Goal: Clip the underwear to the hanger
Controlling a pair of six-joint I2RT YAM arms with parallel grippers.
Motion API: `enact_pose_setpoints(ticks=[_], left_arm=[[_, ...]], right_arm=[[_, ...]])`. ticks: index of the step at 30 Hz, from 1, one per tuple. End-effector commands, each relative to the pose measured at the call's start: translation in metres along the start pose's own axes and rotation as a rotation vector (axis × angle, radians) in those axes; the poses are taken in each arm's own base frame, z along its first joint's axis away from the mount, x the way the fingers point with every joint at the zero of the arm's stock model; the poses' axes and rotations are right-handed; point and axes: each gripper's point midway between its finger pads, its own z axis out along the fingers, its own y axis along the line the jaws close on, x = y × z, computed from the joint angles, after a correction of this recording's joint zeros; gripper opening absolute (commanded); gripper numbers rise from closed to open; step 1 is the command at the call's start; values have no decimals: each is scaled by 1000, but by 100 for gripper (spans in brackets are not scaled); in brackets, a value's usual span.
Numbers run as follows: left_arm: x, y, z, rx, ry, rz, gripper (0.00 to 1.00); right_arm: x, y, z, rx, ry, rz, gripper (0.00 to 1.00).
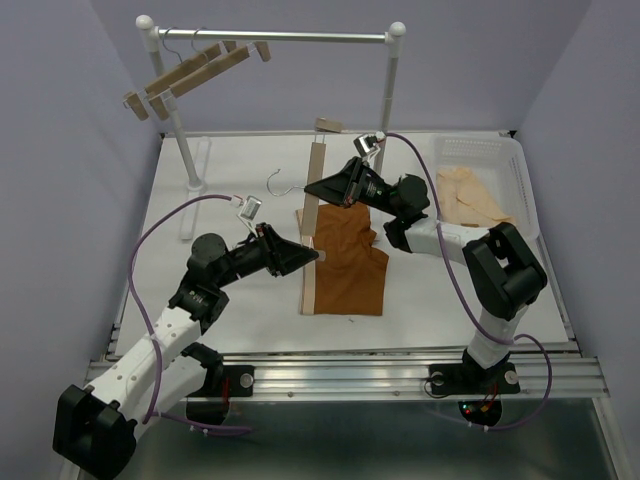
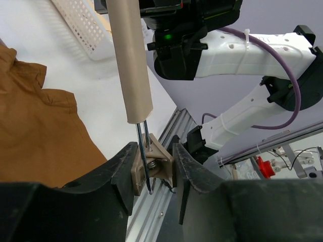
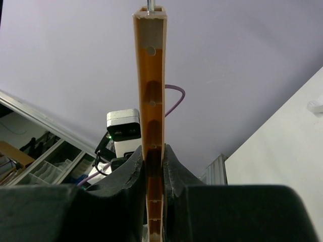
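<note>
While one hanger (image 1: 319, 165) is held lengthwise well above the desk (image 1: 230, 180), both tools are on it. Its bar runs from a far clip (image 1: 328, 125) to a near clip (image 2: 154, 169), two clips in all. Its single wire hook (image 1: 278, 183) curls out to the left of the bar's middle.

The right tool (image 1: 311, 187) is at the middle of the bar. In the right wrist view this tool (image 3: 153, 151) has its two fingers pressed against the bar's two sides, pinching it.

The left tool (image 1: 316, 257) is at the hanger's near end. In the left wrist view this tool (image 2: 154, 151) has the near clip between its two fingers, each finger touching one face of the clip.

One underwear (image 1: 350, 270) lies flat on the desk just to the right of the hanger's near end. Its pale waistband runs on from the bar toward the near edge, roughly in line with it. In the left wrist view the fabric lies to the left of the near clip; whether any of it is caught in the clip I cannot tell.

Well beyond the hanger's far end stands one rack (image 1: 270, 36), with two more hangers (image 1: 195, 72) hung at its left end. To the right of the hanger above the desk, well apart, sits one white basket (image 1: 480, 150) holding one cream garment (image 1: 475, 195).
</note>
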Motion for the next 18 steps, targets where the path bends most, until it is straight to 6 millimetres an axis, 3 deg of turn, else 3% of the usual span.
enact_pose_setpoints(ticks=[1,2,3,6,11,15,18], left_arm=[[-20,-32,1,99,-42,90,34],[-20,-32,1,98,-41,91,30],[-20,-31,1,97,-40,90,19],[-20,-31,2,97,-38,87,0],[-20,-29,2,88,-44,78,0],[-25,-26,1,64,-76,68,0],[-25,-23,2,52,-81,61,0]], right_arm=[[-6,24,3,-58,-5,-80,1],[-6,24,3,-60,-4,-81,1],[-5,23,3,-59,-2,-78,1],[-6,24,3,-58,-4,-81,1],[-4,20,3,-48,6,-73,2],[-2,16,4,-29,29,-84,14],[-3,11,4,-2,20,-97,18]])
